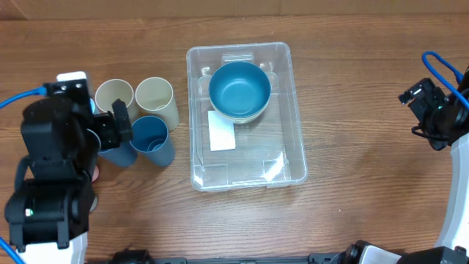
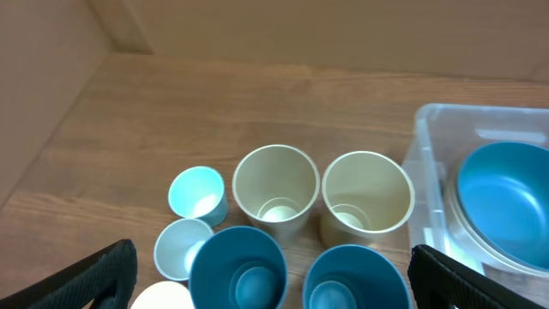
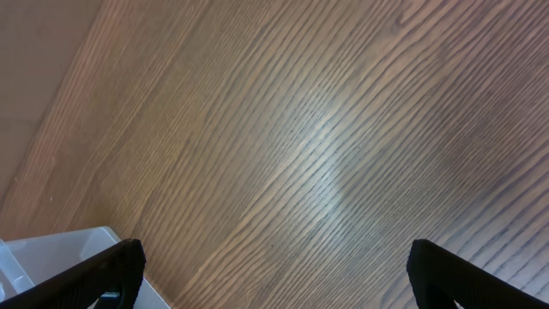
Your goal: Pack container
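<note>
**Container sits mid-bench, both pincers wide apart**

Container [image 1: 287, 150] lies off to the right of the left pincer [image 2: 273, 279], just past the cups, with a blue bowl [image 1: 239, 89] inside at its far end. That left pincer hangs fingers spread wide, gripping nothing; right beneath it stand two dark blue cups [image 2: 238, 270], with two cream cups [image 2: 276, 190] just ahead. Over at the right pincer [image 3: 274, 275], fingers are also parted and empty above bare bench [image 3: 326, 146], with one corner of the container peeking in at its lower left.
</note>
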